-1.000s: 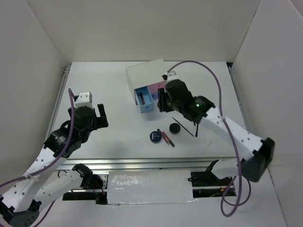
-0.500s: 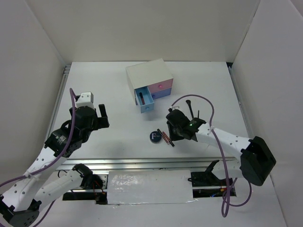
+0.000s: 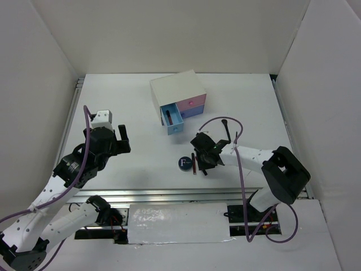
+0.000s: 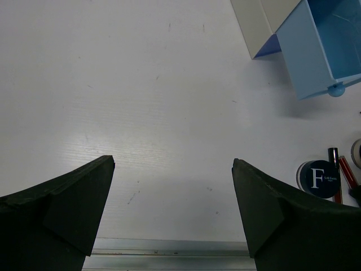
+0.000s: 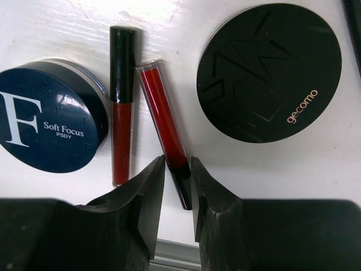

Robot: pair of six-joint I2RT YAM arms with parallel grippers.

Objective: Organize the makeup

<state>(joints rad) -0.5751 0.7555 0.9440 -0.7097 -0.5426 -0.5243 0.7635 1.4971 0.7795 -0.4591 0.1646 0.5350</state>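
the right gripper (image 5: pixel 176 167) is down at the table (image 3: pixel 135 101) among the makeup, its two fingers (image 5: pixel 141 209) drawn in close and pinching the black end of a red-black pencil (image 5: pixel 162 113) that lies flat on the surface. this pencil sits between a second pencil (image 5: pixel 121 107), lying nearly parallel just beside it, and the round black jar (image 5: pixel 269 70), which is close to it but not touching. the second pencil rests right against the dark-blue compact (image 5: pixel 51 116) with its white "f". from above, the four form a tight cluster near the front of the table, in front of the white box (image 3: pixel 177 90). its blue drawer (image 3: pixel 171 117) stands pulled out with something dark inside, possibly a brush, though it is too small to tell from that height, and the pink drawer (image 3: pixel 192 103) is pushed in. the left gripper (image 4: pixel 173 162) hangs over bare table well apart from the cluster, fingers spread wide with nothing between them; its own camera catches the compact and pencil ends only at the far edge of its view.
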